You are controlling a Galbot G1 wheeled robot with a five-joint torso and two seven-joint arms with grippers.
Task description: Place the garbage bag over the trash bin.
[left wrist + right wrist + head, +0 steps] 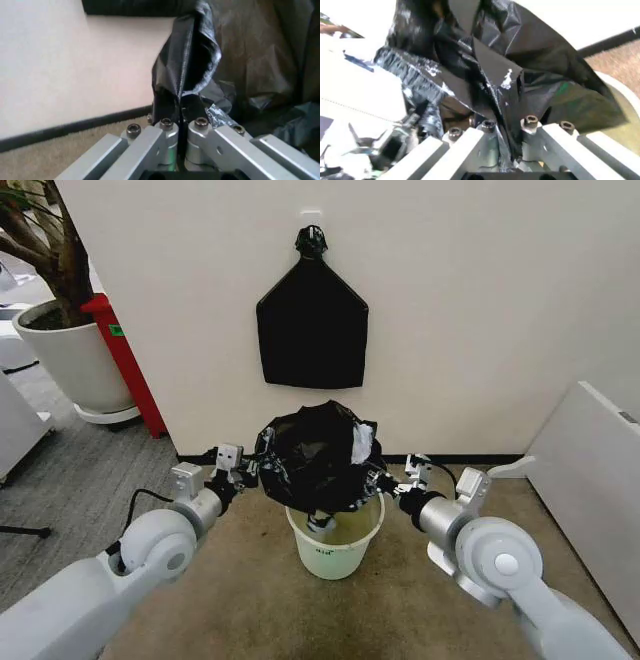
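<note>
Garbage bag (318,455): thin, glossy black film, crinkled and limp, judged very light and slippery. It hangs bunched between both arms directly above the trash bin (335,545), which stands on the carpet near the far wall; its lowest folds dip inside the rim. Left gripper (243,471) has its jaws clenched on a fold at the bag's left edge. Right gripper (385,480) is likewise clamped on film at the right edge. Best hold, in my judgement, is the mouth hem, opposite sides; film may tear or slip if stretched hard.
</note>
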